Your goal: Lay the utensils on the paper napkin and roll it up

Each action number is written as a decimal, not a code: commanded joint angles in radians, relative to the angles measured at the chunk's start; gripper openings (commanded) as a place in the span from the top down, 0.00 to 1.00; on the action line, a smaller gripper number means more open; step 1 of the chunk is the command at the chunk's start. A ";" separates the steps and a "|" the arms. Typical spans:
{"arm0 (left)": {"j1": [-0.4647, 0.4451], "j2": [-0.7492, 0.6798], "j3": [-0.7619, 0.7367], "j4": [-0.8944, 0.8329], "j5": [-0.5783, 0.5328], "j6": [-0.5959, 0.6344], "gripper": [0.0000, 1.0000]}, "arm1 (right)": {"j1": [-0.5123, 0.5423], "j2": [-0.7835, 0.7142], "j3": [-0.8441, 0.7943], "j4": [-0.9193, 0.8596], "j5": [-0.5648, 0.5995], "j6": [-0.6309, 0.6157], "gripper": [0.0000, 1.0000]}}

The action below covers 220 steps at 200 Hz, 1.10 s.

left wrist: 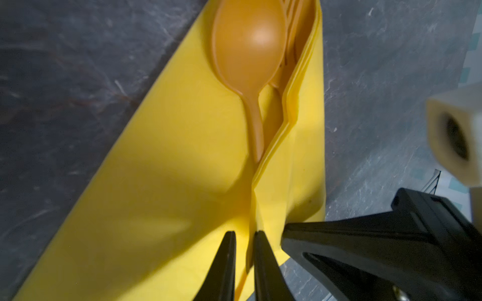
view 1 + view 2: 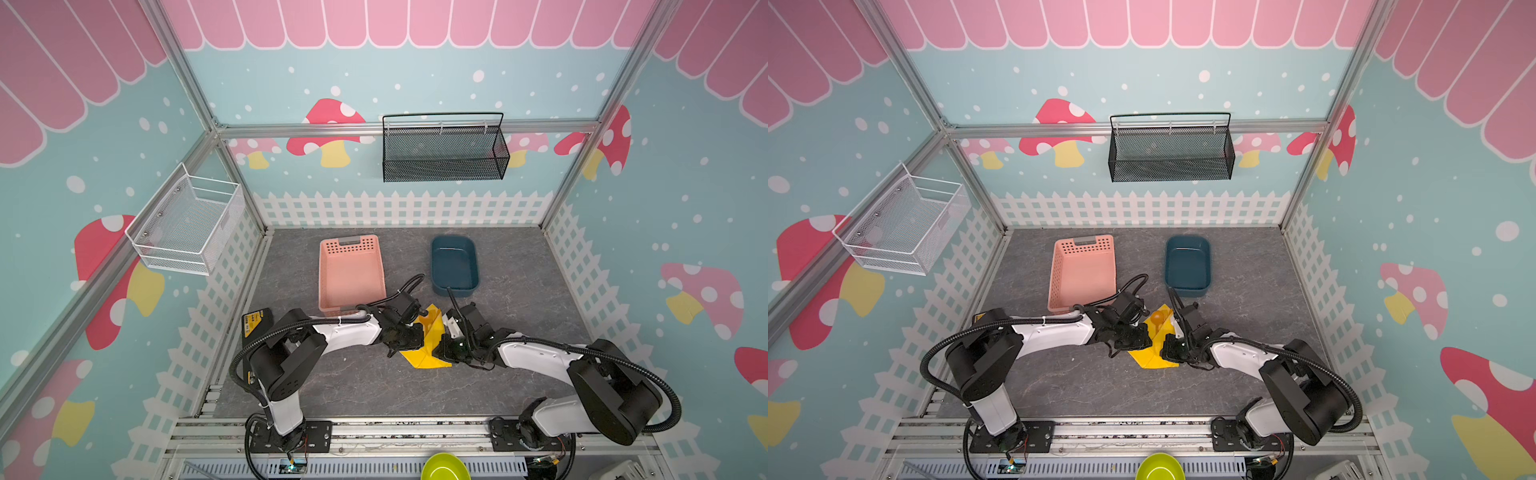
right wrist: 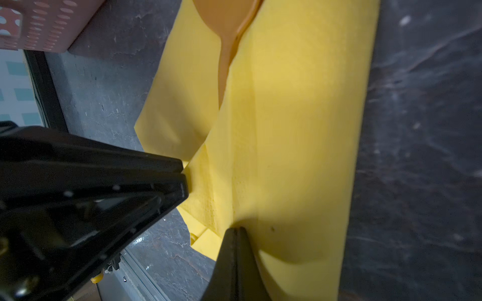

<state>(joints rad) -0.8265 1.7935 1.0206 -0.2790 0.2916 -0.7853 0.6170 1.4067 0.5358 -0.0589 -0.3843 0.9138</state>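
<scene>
**Both grippers closed in on the half-folded napkin, tip to tip**

The left gripper [image 1: 245, 234] stands narrow. Its two black fingers [image 1: 229, 260] are a sliver apart, and the raised edge of the paper napkin [image 1: 156, 182] runs in between them, but it does not grip that flap yet. The right gripper [image 3: 236, 230] has its jaws fully together, tips pressed into the yellow paper where it dimples. Whether any paper is caught between them cannot be told. The two tools meet nearly nose to nose over the end of the napkin nearest them, the right one just beside the left one's fingers, each crowding the other.

Ahead of both sets of fingertips the napkin lies on the grey table [image 2: 374, 386], one side folded over. The utensils [image 1: 292, 47] lie in the fold at its far end. The spoon [image 1: 249, 44] is uncovered, its handle slipping under the flap. The other orange pieces are mostly hidden by the paper and hard to tell apart.

Just behind the left gripper's wrist sits the pink basket [image 2: 351, 249], its near corner covered by that arm in both top views. Beyond the right gripper stands a dark blue tub [image 2: 455, 291], apart from the napkin. A black mesh basket [image 2: 444, 166] hangs on the back wall and a white wire basket [image 2: 187, 224] on the side wall, both well away from the tools
</scene>
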 commanded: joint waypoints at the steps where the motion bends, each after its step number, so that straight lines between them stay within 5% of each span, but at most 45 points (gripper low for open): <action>1: 0.007 0.018 -0.016 0.014 -0.004 -0.003 0.87 | 0.006 -0.006 0.008 -0.005 -0.004 0.008 0.99; 70: 0.009 0.022 -0.024 0.013 -0.020 0.015 0.96 | 0.006 -0.014 0.033 -0.025 0.004 0.002 0.99; 114: 0.008 -0.005 -0.039 0.042 -0.007 -0.004 0.64 | 0.007 0.003 0.027 -0.022 -0.002 0.000 0.99; 149: 0.012 0.007 -0.063 0.114 0.052 -0.037 0.59 | 0.005 0.001 0.032 -0.024 -0.002 -0.001 0.99; 182: 0.012 0.008 -0.086 0.188 0.088 -0.061 0.61 | 0.007 0.003 0.027 -0.022 -0.001 -0.001 0.99; 220: 0.015 -0.006 -0.096 0.196 0.082 -0.063 0.79 | 0.007 -0.001 0.026 -0.022 -0.002 -0.001 0.99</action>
<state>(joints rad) -0.8185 1.8027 0.9394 -0.1135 0.3668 -0.8333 0.6170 1.4048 0.5503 -0.0669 -0.3855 0.9134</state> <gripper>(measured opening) 0.239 0.043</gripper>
